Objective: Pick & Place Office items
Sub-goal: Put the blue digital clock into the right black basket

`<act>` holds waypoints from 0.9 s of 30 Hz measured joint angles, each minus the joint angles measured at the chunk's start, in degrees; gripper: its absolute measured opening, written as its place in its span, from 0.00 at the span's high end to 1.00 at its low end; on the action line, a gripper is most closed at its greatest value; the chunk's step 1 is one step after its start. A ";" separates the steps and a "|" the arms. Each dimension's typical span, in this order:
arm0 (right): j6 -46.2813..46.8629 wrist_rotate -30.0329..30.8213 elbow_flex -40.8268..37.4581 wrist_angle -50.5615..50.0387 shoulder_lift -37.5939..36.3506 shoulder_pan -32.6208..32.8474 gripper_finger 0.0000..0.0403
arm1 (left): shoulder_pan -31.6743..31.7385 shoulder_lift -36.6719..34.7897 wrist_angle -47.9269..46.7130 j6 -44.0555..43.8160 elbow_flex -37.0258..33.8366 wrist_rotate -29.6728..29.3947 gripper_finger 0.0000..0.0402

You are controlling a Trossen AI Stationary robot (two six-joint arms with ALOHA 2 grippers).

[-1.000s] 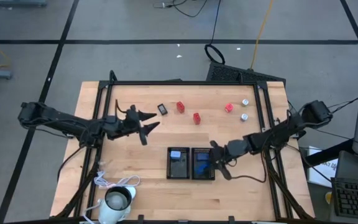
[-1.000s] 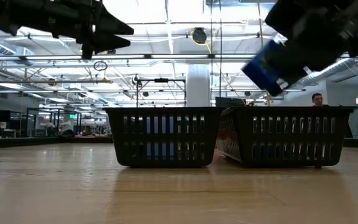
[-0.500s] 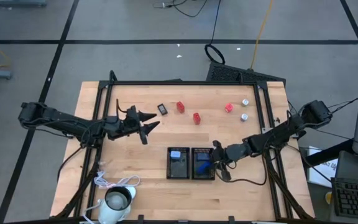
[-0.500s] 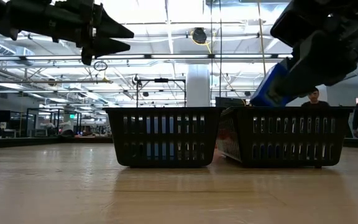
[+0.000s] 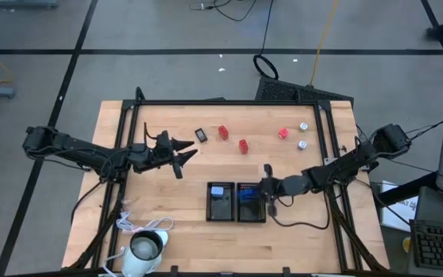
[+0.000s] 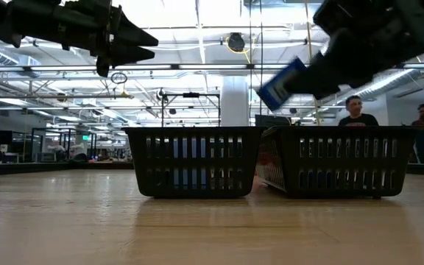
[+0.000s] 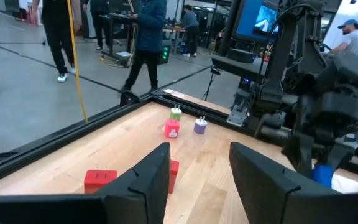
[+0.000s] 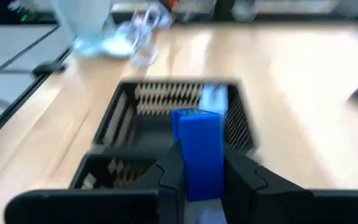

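My right gripper (image 5: pixel 265 188) is shut on a dark blue block (image 8: pixel 197 149) and hovers over the right one of two black trays (image 5: pixel 251 211). The left tray (image 5: pixel 221 209) holds a light blue block (image 5: pixel 218 189). Red blocks (image 5: pixel 223 131) (image 5: pixel 243 145) (image 5: pixel 283 133), two silvery round bits (image 5: pixel 303 126) (image 5: pixel 301 144) and a small dark piece (image 5: pixel 201 135) lie on the far part of the table. My left gripper (image 5: pixel 189 151) stands open in the air at the table's left, level, nothing between its fingers. My right gripper pinches the blue block's two broad sides (image 8: pixel 194 177) between its two fingers (image 8: pixel 169 174). The fingers come from the table's right, nearly level. The block sticks out beyond the fingertips, tilted (image 6: pixel 282 82), lifted clear above the trays.
A white cup-like thing with a cord (image 5: pixel 146 246) stands at the near left corner. A black frame (image 5: pixel 229 101) runs along the table's far edge and sides. People stand in the room beyond the table (image 6: pixel 355 110). Bare wood lies in front of the trays.
My right gripper has turned at the wrist above the right tray; its fingers have swung toward the table's far edge. The blue block has swung with it toward the table's left and now tilts differently, still clear of the trays.
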 joint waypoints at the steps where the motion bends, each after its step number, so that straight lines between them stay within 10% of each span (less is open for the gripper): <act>1: -1.76 1.22 0.00 1.77 0.00 -0.18 0.86 | 0.00 0.00 0.00 0.00 0.00 0.00 0.59; 17: -9.74 21.00 0.00 17.27 -0.02 -10.00 0.86 | 0.00 0.00 -0.02 -0.04 0.04 0.02 0.57; 27: -4.62 15.85 0.00 17.77 -0.02 -15.33 0.86 | 0.00 0.00 -0.03 -0.05 0.04 0.02 0.50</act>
